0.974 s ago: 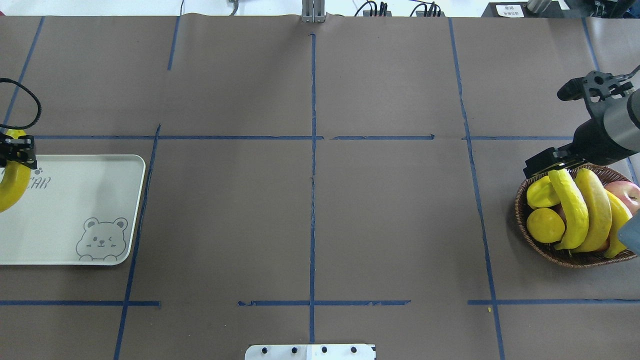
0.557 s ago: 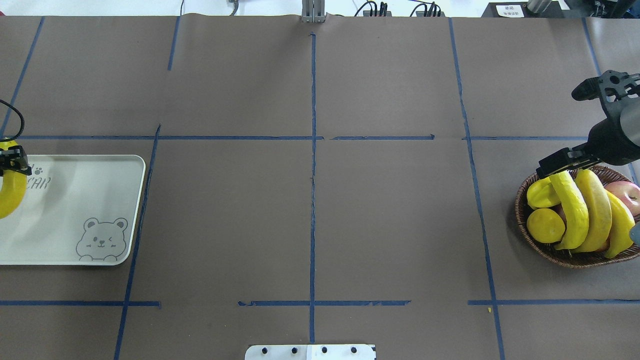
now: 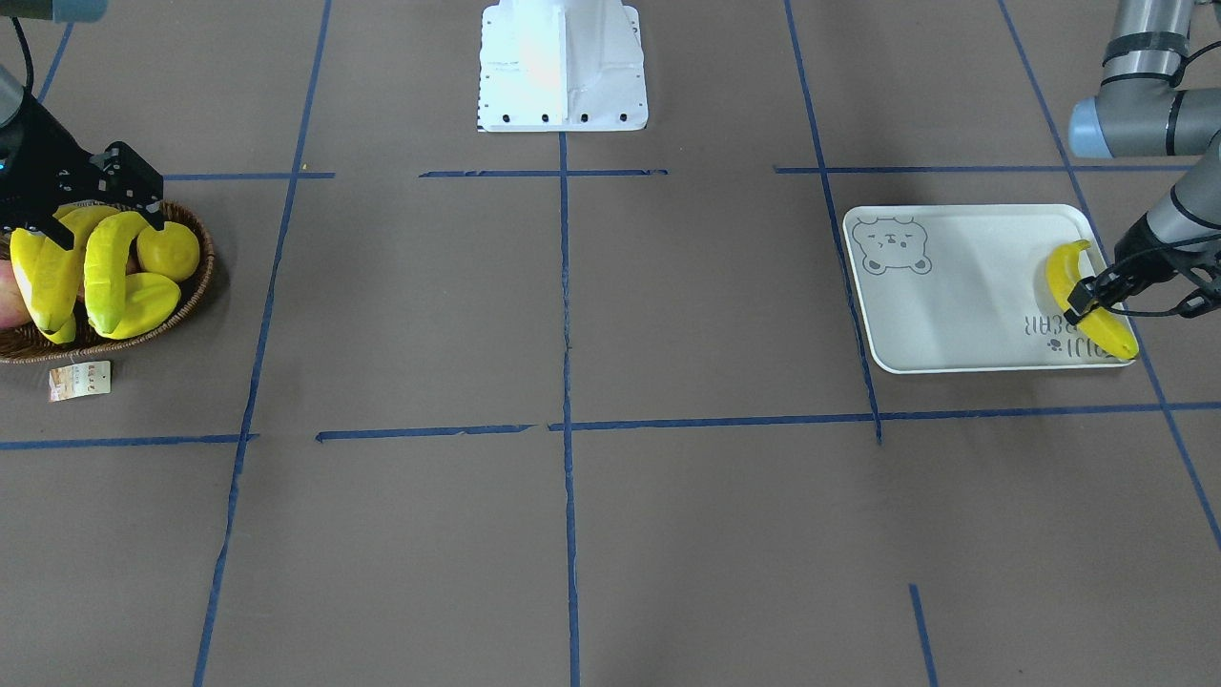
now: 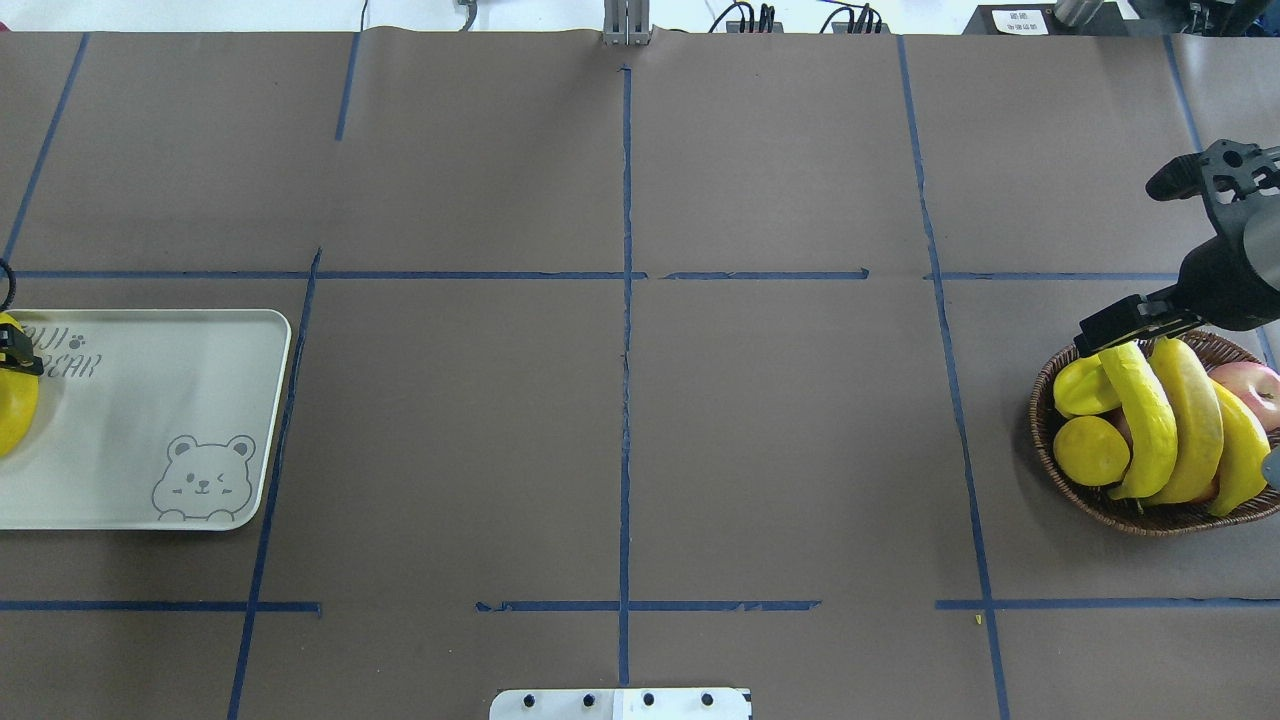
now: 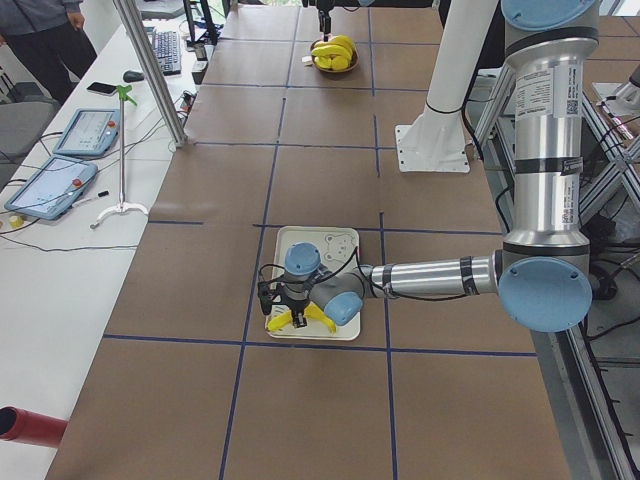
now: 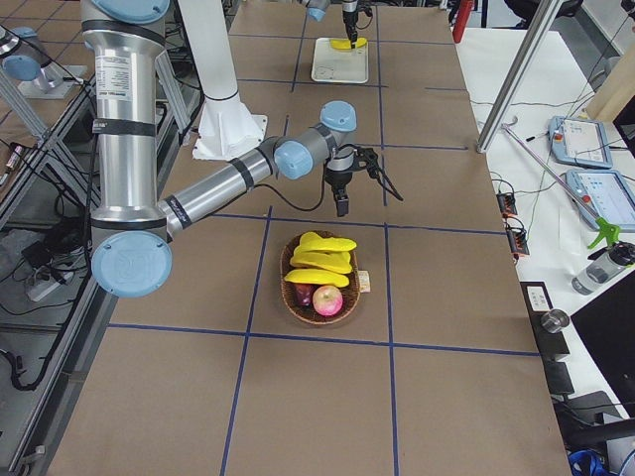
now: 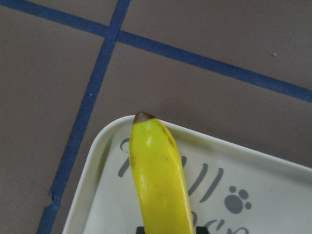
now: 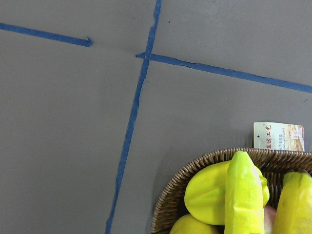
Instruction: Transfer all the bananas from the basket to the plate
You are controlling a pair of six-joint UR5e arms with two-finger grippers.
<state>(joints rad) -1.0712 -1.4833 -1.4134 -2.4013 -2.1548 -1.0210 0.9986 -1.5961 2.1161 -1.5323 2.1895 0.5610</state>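
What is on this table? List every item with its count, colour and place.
bananas in the basket: three, yellow, side by side over the other fruit
fourth banana: one, yellow, at the plate's lettered end, between the left claw's fingers
lemon: one, yellow, in the basket
starfruit: one, yellow, in the basket
apple: one, red-pink, in the basket
basket: one, dark brown wicker, robot's right side
paper tag: one, pale, lying just outside the basket
plate: one, grey-white with bear drawing, robot's left side
left claw: black, opening to let go of the fourth banana, over the plate
right claw: black, looks open and empty, above the basket's edge
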